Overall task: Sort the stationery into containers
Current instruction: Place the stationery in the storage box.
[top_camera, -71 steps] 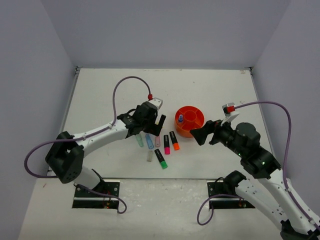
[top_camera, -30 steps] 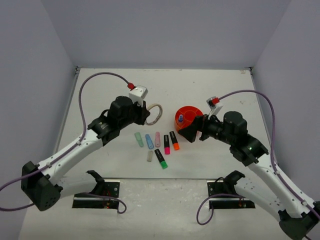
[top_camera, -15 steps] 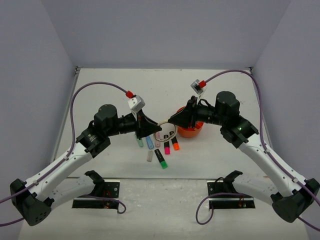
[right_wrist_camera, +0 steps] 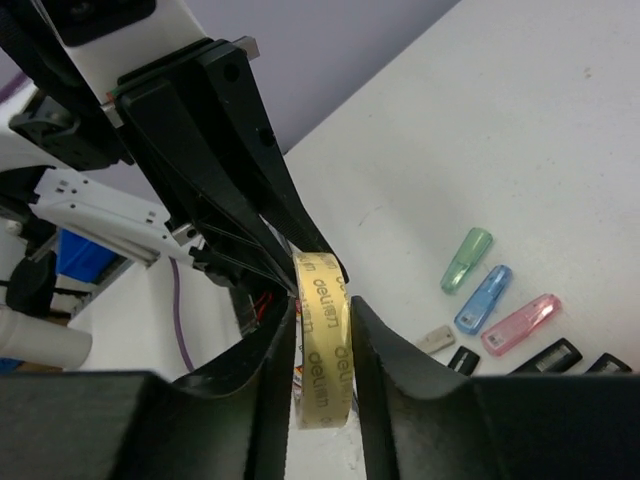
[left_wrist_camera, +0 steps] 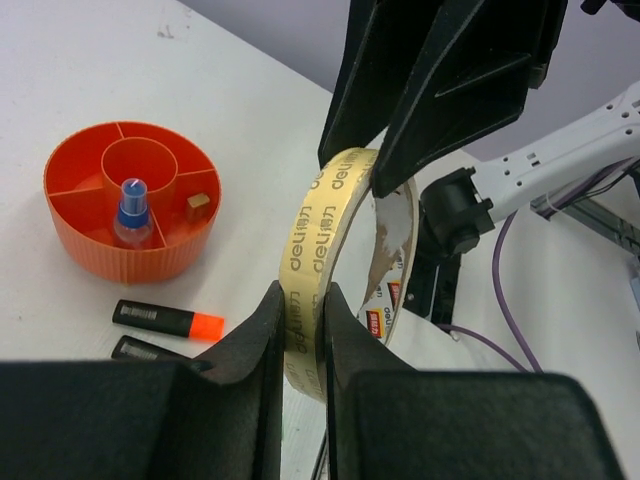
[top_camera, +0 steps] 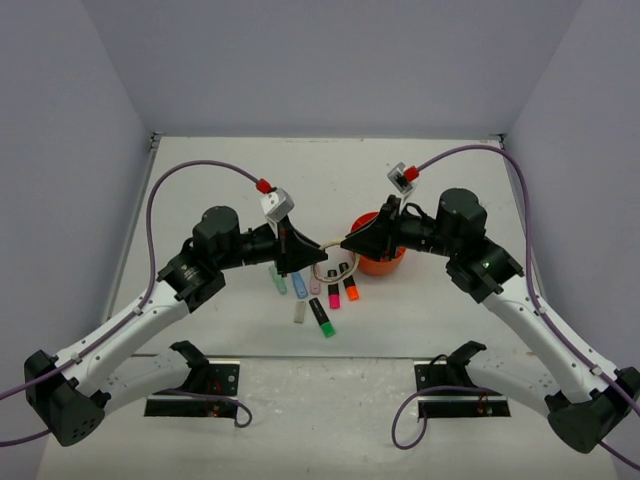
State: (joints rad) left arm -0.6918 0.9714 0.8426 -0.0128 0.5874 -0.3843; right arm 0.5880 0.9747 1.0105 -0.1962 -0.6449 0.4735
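The cream tape roll [top_camera: 336,268] [left_wrist_camera: 312,240] [right_wrist_camera: 325,350] hangs on edge above the markers, between the two arms. My left gripper [top_camera: 320,259] [left_wrist_camera: 300,300] is shut on its left rim. From the opposite side my right gripper [top_camera: 345,244] [right_wrist_camera: 322,310] [left_wrist_camera: 375,165] is shut on the other rim. The round orange organiser [top_camera: 386,263] [left_wrist_camera: 130,215] stands just behind the right gripper and holds a blue-capped item [left_wrist_camera: 131,210]. Green [top_camera: 279,281] [right_wrist_camera: 466,259], blue [top_camera: 299,283] [right_wrist_camera: 484,299] and pink [top_camera: 316,283] [right_wrist_camera: 518,324] markers lie on the table below.
Black markers with pink [top_camera: 333,293], orange [top_camera: 350,288] and green [top_camera: 321,317] caps and a small grey one [top_camera: 300,312] lie in a cluster in front of the organiser. Purple cables loop over both arms. Arm base plates [top_camera: 195,385] sit at the near edge.
My left gripper carried the tape roll rightwards over the markers. My right gripper swung left from the organiser, met the roll and closed on it.
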